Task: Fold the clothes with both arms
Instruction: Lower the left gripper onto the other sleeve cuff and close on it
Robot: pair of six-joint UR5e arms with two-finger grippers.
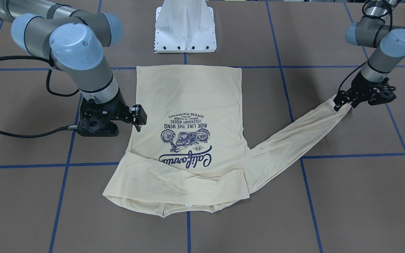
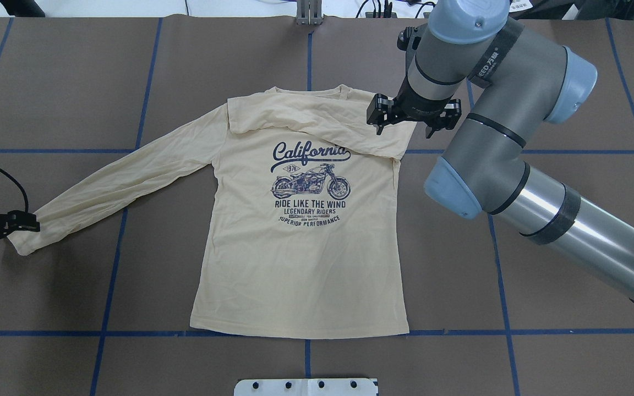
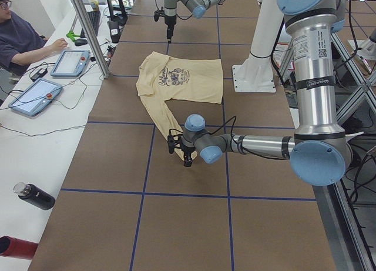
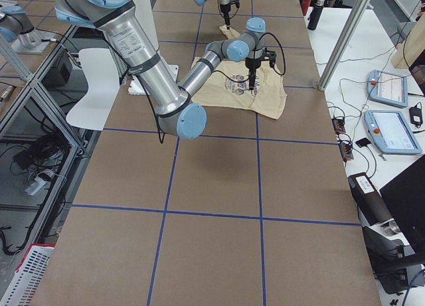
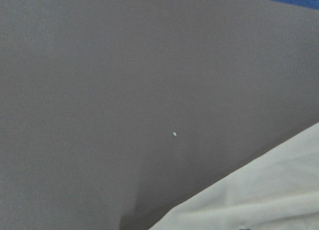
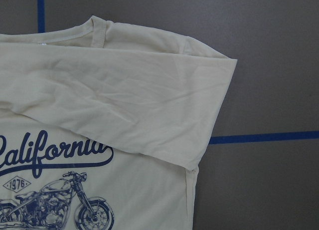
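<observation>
The clothes are one cream long-sleeved shirt (image 2: pixel 300 264), lying flat and print-up in the middle of the table. One sleeve (image 2: pixel 306 118) is folded across the chest above the "California" print. The other sleeve (image 2: pixel 124 176) stretches out sideways. At its cuff is my left gripper (image 1: pixel 336 104), open and just above the table, not gripping the fabric. My right gripper (image 2: pixel 404 132) hangs open above the shirt's shoulder, beside the folded sleeve, with nothing in it. The wrist views show only cloth and table, not the fingers.
The white pedestal base (image 1: pixel 185 31) stands just behind the shirt's hem. A person (image 3: pixel 23 36) sits at a side bench with control tablets (image 3: pixel 70 62). A black bottle (image 3: pixel 34 196) lies on that bench. Blue tape lines cross the brown tabletop (image 2: pixel 570 264).
</observation>
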